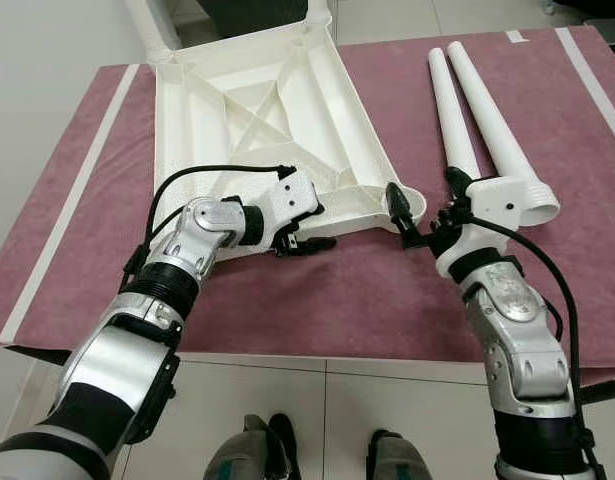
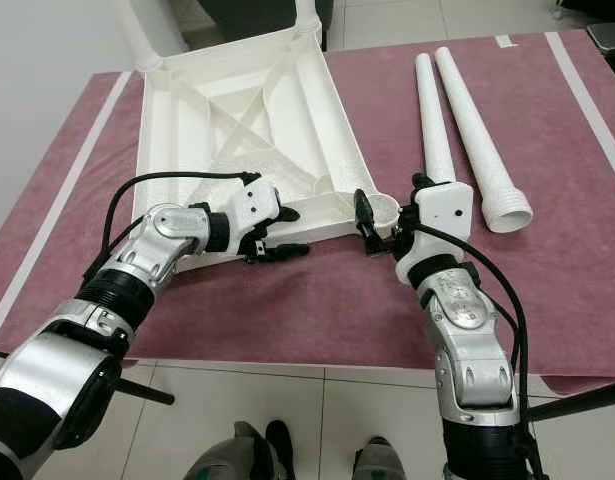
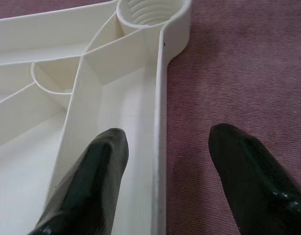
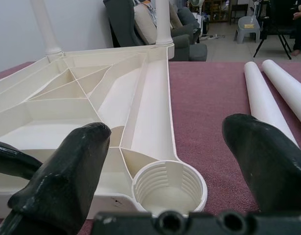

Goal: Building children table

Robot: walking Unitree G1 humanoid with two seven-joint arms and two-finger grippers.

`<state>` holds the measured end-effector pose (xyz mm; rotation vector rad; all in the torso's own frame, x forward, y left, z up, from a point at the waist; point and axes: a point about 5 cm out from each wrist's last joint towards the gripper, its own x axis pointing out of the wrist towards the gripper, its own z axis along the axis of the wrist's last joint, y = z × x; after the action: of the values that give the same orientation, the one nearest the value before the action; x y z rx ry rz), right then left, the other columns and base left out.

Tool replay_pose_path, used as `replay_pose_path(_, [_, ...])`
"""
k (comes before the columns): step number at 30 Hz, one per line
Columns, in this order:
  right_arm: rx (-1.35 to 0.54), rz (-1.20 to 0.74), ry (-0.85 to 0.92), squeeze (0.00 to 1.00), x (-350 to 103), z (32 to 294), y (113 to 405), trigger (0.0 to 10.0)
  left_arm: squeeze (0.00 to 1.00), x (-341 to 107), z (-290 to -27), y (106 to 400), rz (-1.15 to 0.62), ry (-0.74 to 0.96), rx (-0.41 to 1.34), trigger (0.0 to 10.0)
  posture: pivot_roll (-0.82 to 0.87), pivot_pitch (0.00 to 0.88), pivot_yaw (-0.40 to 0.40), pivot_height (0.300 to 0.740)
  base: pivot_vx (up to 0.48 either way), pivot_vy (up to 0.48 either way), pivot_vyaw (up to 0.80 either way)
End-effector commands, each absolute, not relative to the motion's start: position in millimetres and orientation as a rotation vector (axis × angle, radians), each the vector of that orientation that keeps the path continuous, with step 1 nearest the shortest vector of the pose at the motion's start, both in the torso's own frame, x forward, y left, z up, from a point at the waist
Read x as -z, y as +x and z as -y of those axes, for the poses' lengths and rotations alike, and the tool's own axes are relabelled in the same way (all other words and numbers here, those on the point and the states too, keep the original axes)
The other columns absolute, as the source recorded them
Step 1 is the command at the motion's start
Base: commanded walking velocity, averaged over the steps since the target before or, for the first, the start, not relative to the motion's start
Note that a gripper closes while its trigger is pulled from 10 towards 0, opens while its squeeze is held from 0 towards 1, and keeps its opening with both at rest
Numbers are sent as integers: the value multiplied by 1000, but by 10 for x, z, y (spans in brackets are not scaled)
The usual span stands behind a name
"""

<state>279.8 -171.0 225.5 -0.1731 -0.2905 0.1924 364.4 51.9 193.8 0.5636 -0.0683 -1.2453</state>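
Where the far end of the white ribbed plastic tabletop (image 1: 262, 120) lies just below the frame's top, cut off there is most of two white legs already standing in its far corner sockets (image 4: 162, 22). Lying upside down, ribs up, on the maroon cloth-covered desk (image 1: 317, 300), nearer the desk's left edge, with its near rim well back from the desk's front edge. Near right corner ending in an open threaded socket (image 4: 167, 188), plain to see from the right wrist.

Beyond the far edge, blurred: a grey armchair (image 4: 135, 24), a small grey stool (image 4: 248, 27), and a seated person's leg (image 4: 299, 24) at the frame's edge. Below the front edge, pale floor tiles and the robot's own feet (image 1: 277, 450).

Beside the tabletop, toward the right edge of the desk: two loose white tapered plastic legs (image 1: 472, 115), side by side, threaded ends toward the front; wide end of one partly covered by the right wrist housing.

Left gripper (image 1: 305, 243) reaching in from the front, arm bent, black fingers (image 3: 94, 181) spread and straddling the tabletop's near rim, one inside, one over the cloth. Right gripper (image 1: 419, 215) raised from the front edge, fingers spread wide, holding nothing, facing the open corner socket.
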Motion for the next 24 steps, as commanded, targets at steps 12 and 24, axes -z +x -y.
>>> replay_pose_path(12, [-191, 291, -166, 0, -2212, 1687, 2770, 10000, 0, -1799, -604, 3724, -134, 682, 1240, 4863, -101, 171, 200, 740, 0, 0, 0])
replay_pose_path(24, [-190, 293, -164, 0, -2214, 1686, 2760, 10000, 0, -1767, -667, 3751, -172, 698, 1224, 0, -103, 174, 204, 740, 0, 0, 0])
